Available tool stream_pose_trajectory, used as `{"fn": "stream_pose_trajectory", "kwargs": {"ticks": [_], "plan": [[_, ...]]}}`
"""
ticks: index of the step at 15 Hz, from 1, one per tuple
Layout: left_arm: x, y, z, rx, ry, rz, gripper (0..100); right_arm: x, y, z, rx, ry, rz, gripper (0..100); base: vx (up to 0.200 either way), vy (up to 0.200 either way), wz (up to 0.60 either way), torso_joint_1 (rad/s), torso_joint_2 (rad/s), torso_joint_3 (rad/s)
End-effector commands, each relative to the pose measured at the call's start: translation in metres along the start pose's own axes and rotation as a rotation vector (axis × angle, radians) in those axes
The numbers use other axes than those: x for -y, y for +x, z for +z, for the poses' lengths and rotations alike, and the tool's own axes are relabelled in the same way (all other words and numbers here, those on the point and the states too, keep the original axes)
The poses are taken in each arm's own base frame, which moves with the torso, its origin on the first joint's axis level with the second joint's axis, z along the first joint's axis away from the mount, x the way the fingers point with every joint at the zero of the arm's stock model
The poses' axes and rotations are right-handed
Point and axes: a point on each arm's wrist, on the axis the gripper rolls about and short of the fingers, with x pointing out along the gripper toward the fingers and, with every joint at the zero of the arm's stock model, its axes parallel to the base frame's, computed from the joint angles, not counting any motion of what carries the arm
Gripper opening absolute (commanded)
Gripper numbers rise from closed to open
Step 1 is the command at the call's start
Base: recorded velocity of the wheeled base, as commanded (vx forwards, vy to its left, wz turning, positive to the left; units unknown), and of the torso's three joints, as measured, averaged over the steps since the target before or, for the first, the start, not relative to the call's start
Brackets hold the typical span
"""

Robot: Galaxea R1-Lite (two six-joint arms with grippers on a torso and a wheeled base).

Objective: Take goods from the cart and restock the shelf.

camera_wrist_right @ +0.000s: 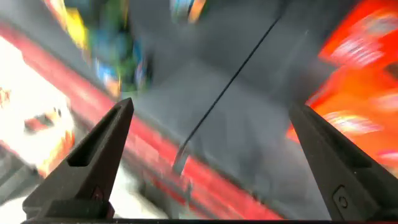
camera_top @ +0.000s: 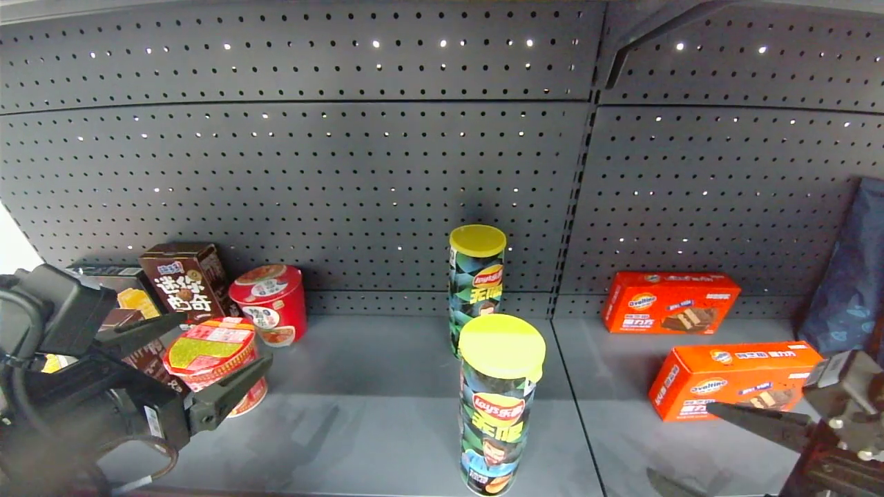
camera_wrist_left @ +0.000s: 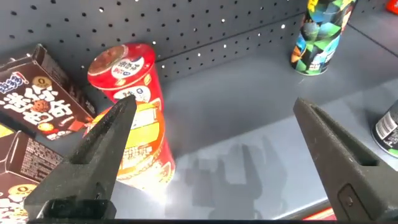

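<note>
Shelf [camera_top: 387,393] of dark grey metal, backed by a perforated panel [camera_top: 311,172]. Two chip cans [camera_top: 501,407] (yellow lids) stand mid-shelf, one behind the other. Noodle cups [camera_top: 271,304] sit left, orange boxes [camera_top: 668,301] right. Left end effector [camera_top: 226,338] is spread, empty, beside the front noodle cup [camera_top: 210,355]. Right end effector [camera_top: 680,442] is spread, empty, near the front orange box [camera_top: 732,379].

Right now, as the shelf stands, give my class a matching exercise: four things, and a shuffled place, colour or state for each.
1 front chip can
2 brown box
3 near orange box
4 left gripper

a open
b lying flat, on the right of the shelf
c yellow lid
d on the left, by the pegboard

Pairs: 1-c, 2-d, 3-b, 4-a.
</note>
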Motion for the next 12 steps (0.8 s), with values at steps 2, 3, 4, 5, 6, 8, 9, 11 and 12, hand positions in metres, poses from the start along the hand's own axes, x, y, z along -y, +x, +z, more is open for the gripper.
{"fn": "stream_pose_trajectory", "kwargs": {"ticks": [2,3,4,5,6,8,9,11,12], "plan": [[-0.001,-0.001,0.002,0.011,0.001,0.003,100,-0.011,0.027,-0.013,-0.141,-0.053,0.02,100,0.0,0.0,0.0,0.0,0.0,0.0],[0.0,0.0,0.001,0.007,0.001,0.002,100,-0.013,0.03,-0.012,-0.147,-0.06,0.02,100,0.0,0.0,0.0,0.0,0.0,0.0],[0.0,0.001,0.002,0.004,0.002,0.0,100,-0.015,0.038,-0.01,-0.164,-0.066,0.014,100,0.0,0.0,0.0,0.0,0.0,0.0],[-0.001,0.002,0.002,0.004,0.002,0.0,100,-0.016,0.044,-0.008,-0.179,-0.067,0.007,100,0.0,0.0,0.0,0.0,0.0,0.0],[0.0,0.002,0.003,0.003,0.003,-0.001,100,-0.018,0.051,-0.005,-0.189,-0.07,0.003,100,0.0,0.0,0.0,0.0,0.0,0.0],[-0.001,0.004,0.002,-0.004,0.002,-0.001,100,-0.023,0.067,0.001,-0.204,-0.077,-0.007,100,0.0,0.0,0.0,0.0,0.0,0.0],[-0.001,0.004,0.002,-0.002,0.002,-0.002,100,-0.026,0.076,0.004,-0.212,-0.083,-0.017,100,0.0,0.0,0.0,0.0,0.0,0.0],[0.0,0.005,0.001,-0.008,0.002,-0.006,100,-0.031,0.091,0.011,-0.211,-0.082,-0.02,100,0.0,0.0,0.0,0.0,0.0,0.0],[0.0,0.005,0.001,-0.011,0.004,-0.006,100,-0.032,0.094,0.012,-0.214,-0.085,-0.023,100,0.0,0.0,0.0,0.0,0.0,0.0]]}}
